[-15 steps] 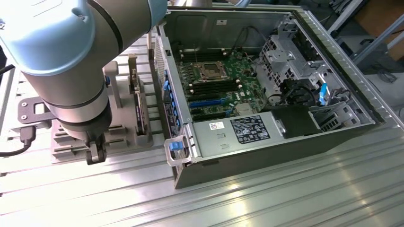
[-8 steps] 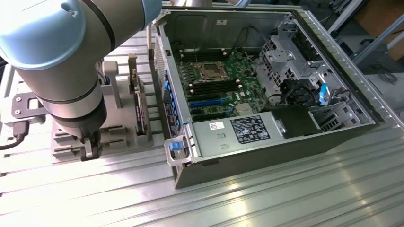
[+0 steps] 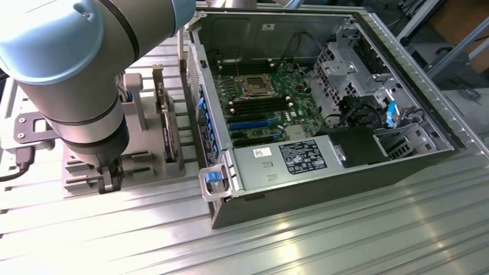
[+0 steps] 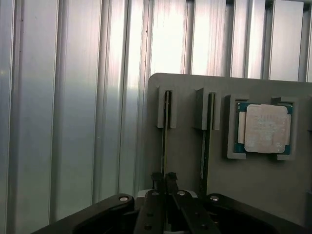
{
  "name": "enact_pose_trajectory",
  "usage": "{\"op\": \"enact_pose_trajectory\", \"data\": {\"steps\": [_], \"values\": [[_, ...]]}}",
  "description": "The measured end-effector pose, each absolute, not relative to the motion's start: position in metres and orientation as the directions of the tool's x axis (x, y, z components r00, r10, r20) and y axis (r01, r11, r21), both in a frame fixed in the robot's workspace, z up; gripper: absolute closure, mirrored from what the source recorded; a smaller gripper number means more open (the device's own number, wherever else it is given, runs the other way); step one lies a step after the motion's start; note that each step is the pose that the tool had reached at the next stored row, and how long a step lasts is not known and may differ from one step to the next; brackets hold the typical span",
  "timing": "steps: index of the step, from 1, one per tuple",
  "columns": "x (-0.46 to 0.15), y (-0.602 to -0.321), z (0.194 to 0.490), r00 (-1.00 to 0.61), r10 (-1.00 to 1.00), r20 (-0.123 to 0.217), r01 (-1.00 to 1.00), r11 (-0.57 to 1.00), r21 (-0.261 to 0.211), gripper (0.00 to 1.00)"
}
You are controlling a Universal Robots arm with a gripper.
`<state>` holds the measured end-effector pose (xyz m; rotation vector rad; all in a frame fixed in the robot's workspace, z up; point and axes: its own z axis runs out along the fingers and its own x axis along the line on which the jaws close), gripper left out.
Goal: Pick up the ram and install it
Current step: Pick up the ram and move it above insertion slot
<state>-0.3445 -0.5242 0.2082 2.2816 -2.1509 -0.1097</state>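
Narrow-set gripper (image 4: 165, 179) clamping upright ram (image 4: 166, 131) in grey holder (image 4: 185, 146), at the exterior view's left of open computer case (image 3: 344, 183), on ribbed table (image 3: 344, 240).

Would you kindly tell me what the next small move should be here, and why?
Probably a short, straight lift. The black pincer looks closed on the thin ram stick, which stands on edge in the slotted grey holder, with a second thin board close beside it; pulling along the slots should free it without snagging.

Slatted table (image 3: 344, 235) — fixture (image 4: 263, 187), computer case (image 3: 321, 192)
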Motion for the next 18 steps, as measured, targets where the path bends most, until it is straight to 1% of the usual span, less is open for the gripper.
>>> {"op": "enact_pose_trajectory", "data": {"steps": [4, 11, 18], "values": [[-0.344, -0.524, 0.209, 0.058, -0.997, -0.048, -0.997, -0.060, 0.051, 0.88], [-0.345, -0.524, 0.220, 0.058, -0.997, -0.048, -0.997, -0.060, 0.051, 0.88], [-0.345, -0.524, 0.237, 0.058, -0.997, -0.048, -0.997, -0.060, 0.051, 0.88]]}}
